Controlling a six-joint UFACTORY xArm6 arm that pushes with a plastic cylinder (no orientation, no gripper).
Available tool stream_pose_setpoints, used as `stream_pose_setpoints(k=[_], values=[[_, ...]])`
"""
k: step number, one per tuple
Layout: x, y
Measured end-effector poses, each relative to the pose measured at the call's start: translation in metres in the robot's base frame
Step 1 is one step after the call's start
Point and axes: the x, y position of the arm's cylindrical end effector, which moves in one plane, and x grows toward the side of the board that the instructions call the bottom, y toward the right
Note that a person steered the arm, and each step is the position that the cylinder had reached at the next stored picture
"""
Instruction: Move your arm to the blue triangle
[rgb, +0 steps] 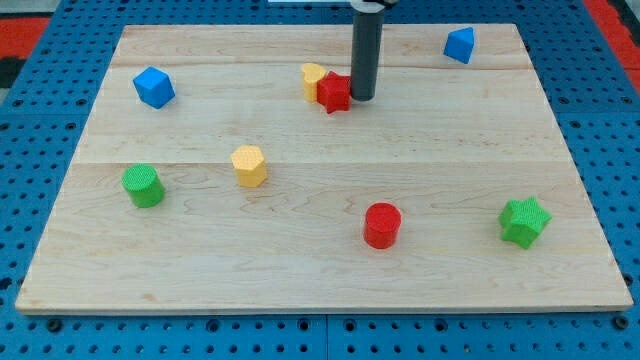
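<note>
The blue triangle (460, 45) lies near the view's top right on the wooden board (320, 240). My tip (362, 98) stands at the top middle, touching the right side of a red star block (334, 92). The blue triangle is well to the right of my tip and slightly higher in the view. A yellow block (313, 78) sits against the red star's left side.
A blue cube (154, 87) lies at the top left. A yellow hexagon (249, 165) and a green cylinder (143, 185) lie at the left middle. A red cylinder (382, 224) and a green star (525, 221) lie toward the bottom right.
</note>
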Motion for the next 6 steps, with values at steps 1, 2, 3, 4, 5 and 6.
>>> stream_pose_setpoints(k=[1,2,3,4,5,6], values=[[0.000,0.071],[-0.010,0.159],[-0.065,0.179],[-0.100,0.176],[-0.113,0.167],[-0.113,0.134]])
